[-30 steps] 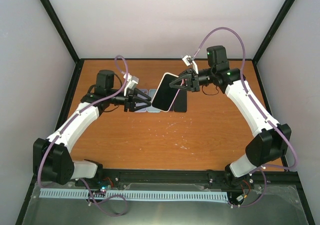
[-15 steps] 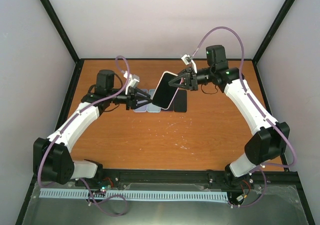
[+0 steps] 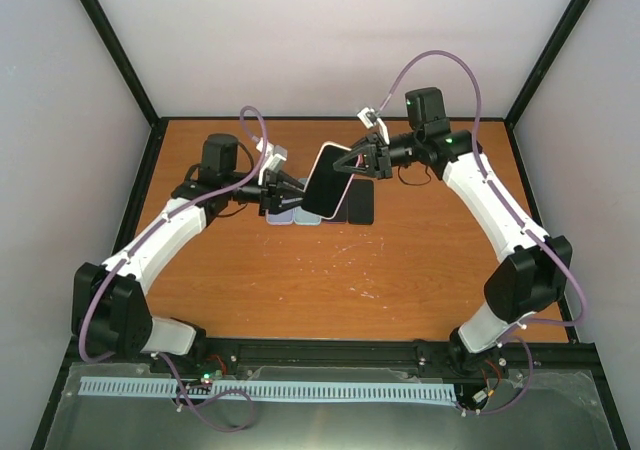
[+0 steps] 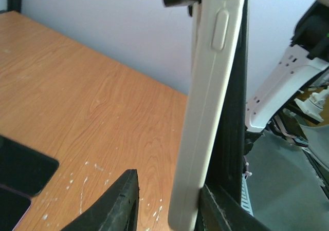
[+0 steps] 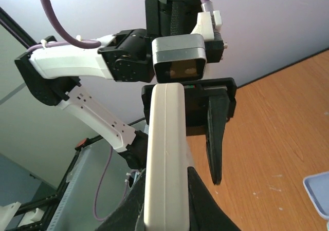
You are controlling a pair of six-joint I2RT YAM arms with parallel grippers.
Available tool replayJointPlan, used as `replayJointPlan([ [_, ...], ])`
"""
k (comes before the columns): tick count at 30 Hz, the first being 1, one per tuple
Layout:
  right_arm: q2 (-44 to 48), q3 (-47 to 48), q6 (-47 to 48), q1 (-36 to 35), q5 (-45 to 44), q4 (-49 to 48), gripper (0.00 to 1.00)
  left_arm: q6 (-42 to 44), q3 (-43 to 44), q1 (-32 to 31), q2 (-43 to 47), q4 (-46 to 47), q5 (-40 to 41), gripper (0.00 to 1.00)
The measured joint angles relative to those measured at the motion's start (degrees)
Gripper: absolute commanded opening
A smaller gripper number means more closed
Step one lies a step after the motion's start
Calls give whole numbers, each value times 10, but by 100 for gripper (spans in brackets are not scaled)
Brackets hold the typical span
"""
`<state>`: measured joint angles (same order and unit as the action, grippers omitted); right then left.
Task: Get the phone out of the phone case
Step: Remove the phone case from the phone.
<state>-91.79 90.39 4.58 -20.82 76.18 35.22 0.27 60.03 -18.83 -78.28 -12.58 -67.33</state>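
Right gripper [image 3: 350, 165] pinches the cased phone [image 3: 323, 182] aloft at 2 o'clock so left gripper [image 3: 296, 192], jaws spread, straddles its 8 o'clock end

A wooden table [image 3: 430, 260] with an orange-brown grain fills the middle of the top view, between pale walls and black frame posts. Just above the centre of that frame, a short row of flat phone-shaped slabs lies side by side on it: pale blue-grey slabs [image 3: 290, 216] at the left end and a black slab [image 3: 362, 206] at the right end, the middle of the row being hidden. Small white specks [image 3: 352, 258] are scattered on the bare wood just below the row, towards the centre of the frame.
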Motion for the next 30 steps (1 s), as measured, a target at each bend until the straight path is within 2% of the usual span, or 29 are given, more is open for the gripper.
replayJointPlan([
  [10,-36,52,62,-10,33,39,3,-13,44,-11,-37,23,-52,22],
  [18,-83,112,121,-19,40,109,3,-30,54,-14,-52,32,-61,16],
  [23,-92,119,132,-19,37,132,3,-40,54,-14,-59,38,-73,1],
  [24,-94,121,132,-19,37,134,4,-42,54,-14,-59,39,-75,1],
  [28,-100,131,125,-17,37,141,20,-68,46,-10,-56,61,-82,1],
  [30,-108,137,127,-18,30,139,33,-98,33,-5,-50,85,-86,1],
])
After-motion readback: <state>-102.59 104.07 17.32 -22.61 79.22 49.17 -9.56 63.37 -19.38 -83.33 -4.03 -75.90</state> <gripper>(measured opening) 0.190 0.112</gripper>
